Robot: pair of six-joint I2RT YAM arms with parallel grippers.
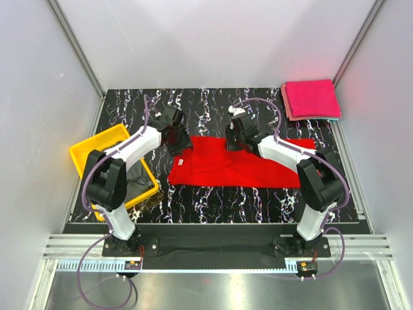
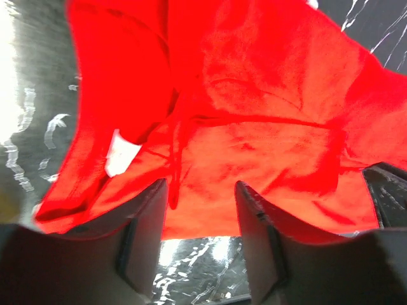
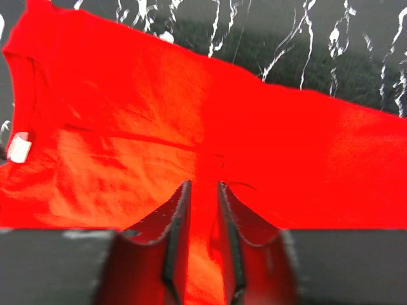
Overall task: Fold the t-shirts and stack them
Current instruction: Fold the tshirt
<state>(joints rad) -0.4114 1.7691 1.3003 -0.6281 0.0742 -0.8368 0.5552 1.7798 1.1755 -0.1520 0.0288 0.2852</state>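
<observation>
A bright red t-shirt [image 1: 239,168] lies folded into a wide band across the middle of the black marbled table [image 1: 213,197]. My left gripper [image 1: 182,143] hovers at the shirt's back-left corner. Its jaws stand well apart in the left wrist view [image 2: 200,187], with the red cloth [image 2: 267,114] and its white neck label [image 2: 121,152] just past the fingertips and bare table in the gap. My right gripper [image 1: 233,141] is over the shirt's back edge. Its jaws [image 3: 203,185] are a narrow gap apart, with red cloth [image 3: 286,146] lying loose in the gap.
A yellow tray [image 1: 84,150] at the left edge holds a dark grey t-shirt [image 1: 137,175]. Folded magenta-pink t-shirts [image 1: 313,98] are stacked at the back right corner. White enclosure walls stand close on the left, right and back.
</observation>
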